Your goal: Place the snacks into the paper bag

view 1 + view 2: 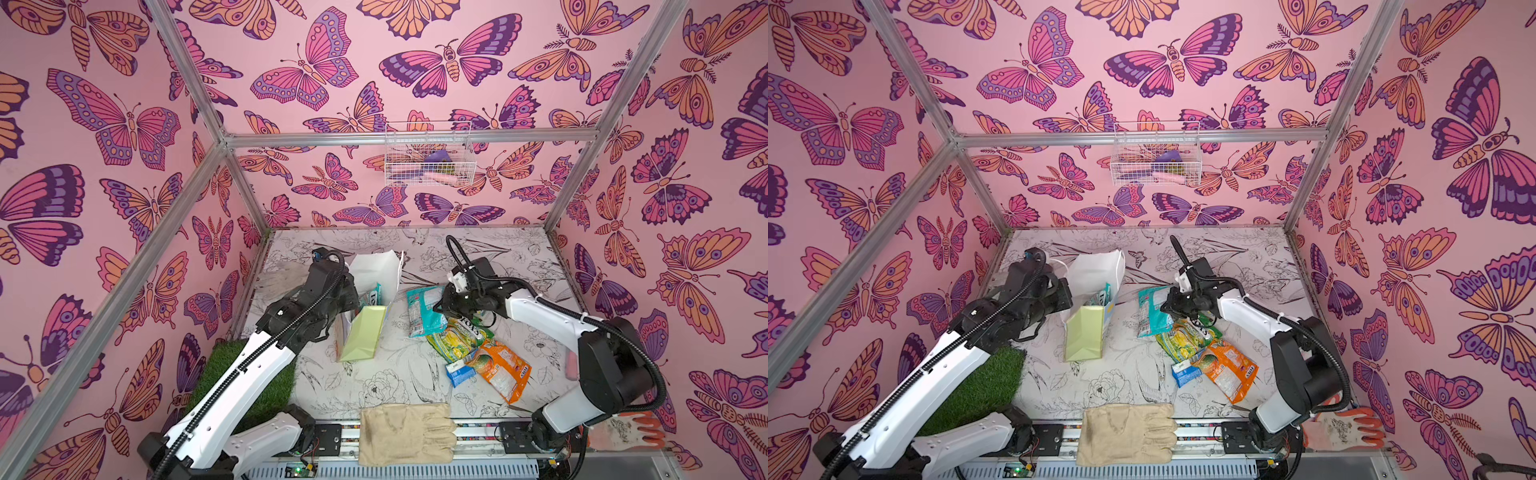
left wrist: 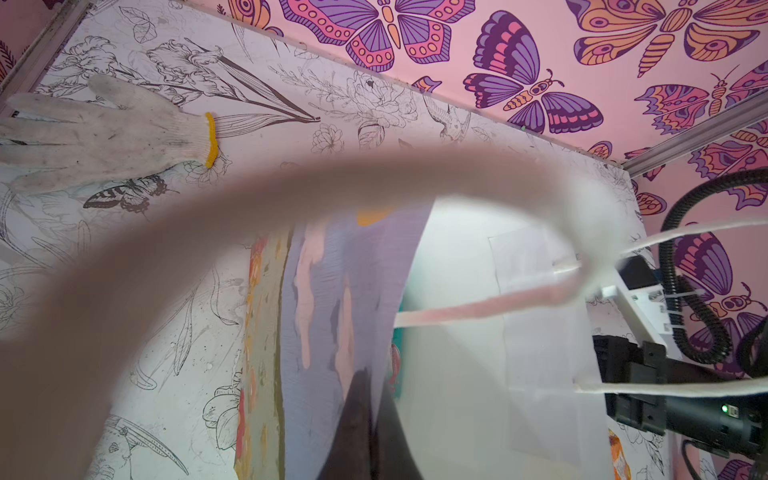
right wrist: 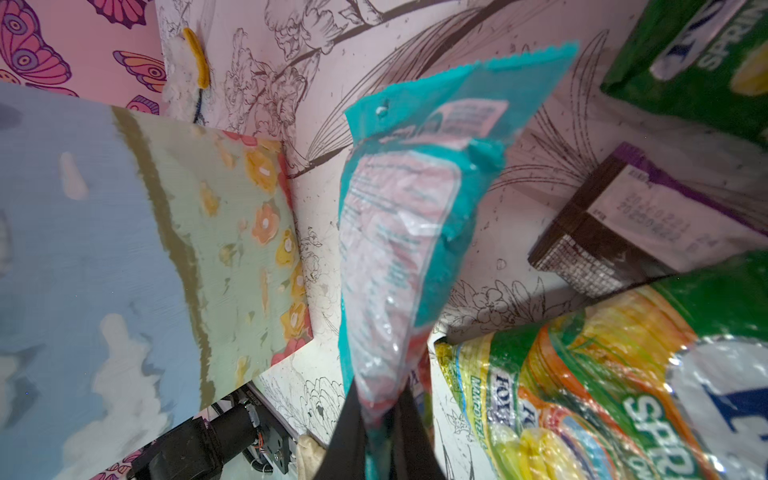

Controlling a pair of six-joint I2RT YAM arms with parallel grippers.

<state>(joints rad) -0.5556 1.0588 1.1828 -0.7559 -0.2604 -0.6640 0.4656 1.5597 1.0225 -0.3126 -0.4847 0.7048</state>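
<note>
The left claw (image 2: pixel 368 390) is clenched on the wall of the paper bag (image 1: pixel 374 266), propping its mouth open (a blurred cord handle (image 2: pixel 374 178) masks much of that wrist view, so the contents are hard to make out). Right of it, the right claw (image 3: pixel 374 419) pinches the teal packet (image 3: pixel 407 232) by one end, near the bag. I judge it to be light, floppy, slick film, best gripped at its flat seal. Beside this claw lie the Fox's packet (image 1: pixel 455 338) and orange packet (image 1: pixel 503 368).

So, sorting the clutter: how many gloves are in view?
3: a beige glove at the front edge, an orange-and-white glove at the front right corner, a white knit glove at the back left. More could be hidden.
</note>
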